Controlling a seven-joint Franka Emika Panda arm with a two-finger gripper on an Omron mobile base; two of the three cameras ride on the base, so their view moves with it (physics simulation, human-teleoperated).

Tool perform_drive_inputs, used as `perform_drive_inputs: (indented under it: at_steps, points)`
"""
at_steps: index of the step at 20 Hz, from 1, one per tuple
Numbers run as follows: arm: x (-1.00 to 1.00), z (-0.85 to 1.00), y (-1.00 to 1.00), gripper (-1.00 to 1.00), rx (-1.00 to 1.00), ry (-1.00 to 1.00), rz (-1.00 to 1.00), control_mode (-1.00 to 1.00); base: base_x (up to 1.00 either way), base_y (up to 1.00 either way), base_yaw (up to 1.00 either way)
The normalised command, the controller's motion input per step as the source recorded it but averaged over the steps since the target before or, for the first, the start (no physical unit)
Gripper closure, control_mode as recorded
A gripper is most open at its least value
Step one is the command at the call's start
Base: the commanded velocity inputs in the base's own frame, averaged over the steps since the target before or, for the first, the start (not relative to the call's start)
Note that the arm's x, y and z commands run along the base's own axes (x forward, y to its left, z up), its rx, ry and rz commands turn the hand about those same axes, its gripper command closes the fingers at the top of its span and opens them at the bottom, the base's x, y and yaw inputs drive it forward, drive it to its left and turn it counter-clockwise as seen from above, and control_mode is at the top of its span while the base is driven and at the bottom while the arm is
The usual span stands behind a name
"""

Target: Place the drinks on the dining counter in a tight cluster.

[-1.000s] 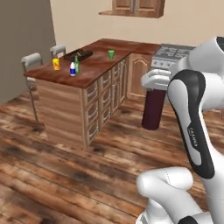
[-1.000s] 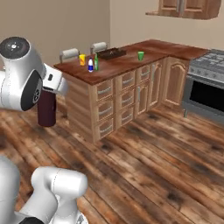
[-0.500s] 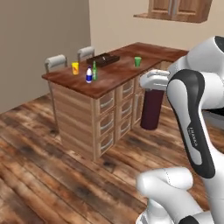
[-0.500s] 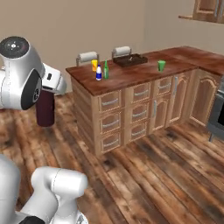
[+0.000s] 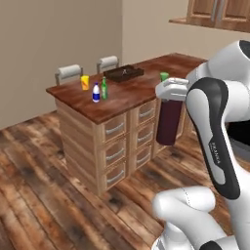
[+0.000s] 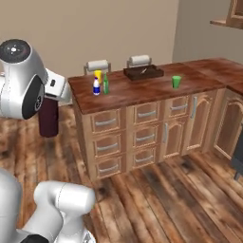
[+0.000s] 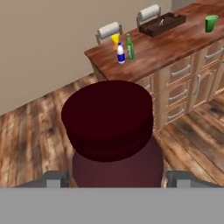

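My gripper [image 5: 172,93] is shut on the dark maroon bottle [image 5: 169,122], which hangs upright in the air on the near side of the dining counter [image 5: 132,92]. In the hand view the bottle's body sits between my fingertips [image 7: 54,178]. Three drinks stand close together near the counter's left end: a yellow cup [image 5: 85,82], a white bottle with a blue label [image 5: 96,93] and a slim green bottle [image 5: 104,89]. The right base view shows the same group: yellow cup [image 6: 98,76], white bottle [image 6: 96,87], green bottle [image 6: 106,85], with the maroon bottle [image 6: 48,116] left of the counter [image 6: 142,90].
A dark tray [image 5: 123,73] lies at the counter's far side and a green cup [image 5: 164,76] stands further right. Two chairs [image 5: 68,73] stand behind the counter. Drawer fronts with silver handles [image 6: 109,141] face me. Wood floor lies between me and the counter.
The whole picture has shifted: the base has moved, and the counter now looks nearer and more centred. The maroon bottle stays in my gripper.
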Motion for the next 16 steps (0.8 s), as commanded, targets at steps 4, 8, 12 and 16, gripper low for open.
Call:
perform_drive_inputs:
  at_steps: [4, 8, 12, 16]
  points:
    - [0.0, 0.0, 0.0, 1.0, 0.0, 0.0, 0.0, 1.0, 1.0, -1.0, 0.09]
    - [0.0, 0.0, 0.0, 1.0, 0.0, 0.0, 0.0, 1.0, 1.0, -1.0, -0.05]
    - [0.0, 0.0, 0.0, 1.0, 0.0, 0.0, 0.0, 1.0, 1.0, -0.98, -0.04]
    - [0.0, 0.0, 0.0, 1.0, 0.0, 0.0, 0.0, 1.0, 1.0, -0.97, 0.04]
